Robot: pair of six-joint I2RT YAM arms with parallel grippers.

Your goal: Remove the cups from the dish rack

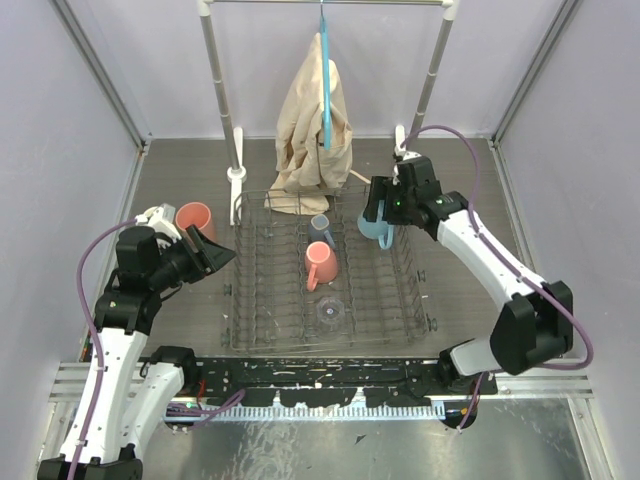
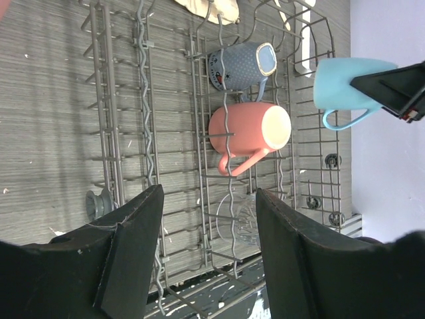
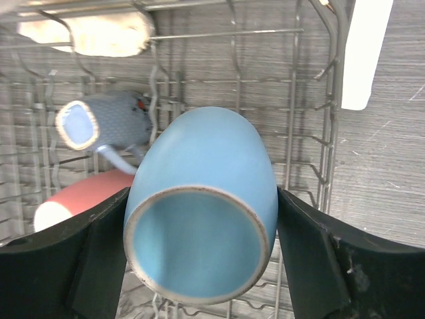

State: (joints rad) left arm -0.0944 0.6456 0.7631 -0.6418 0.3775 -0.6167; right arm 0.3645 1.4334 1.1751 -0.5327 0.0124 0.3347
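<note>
right gripper (image 3: 202, 256) holds the light blue mug (image 3: 206, 166) over the dish rack (image 1: 260, 300)
your right fingers are clamped on the mug's sides, above the rack's far right part. your left gripper (image 2: 207, 199) hangs empty, fingers apart, just left of the rack, near a salmon mug (image 1: 195, 218) on the table. a second salmon mug (image 1: 321, 263), a grey-blue mug (image 1: 321, 228) and a clear glass (image 1: 331, 313) sit in the rack.
</note>
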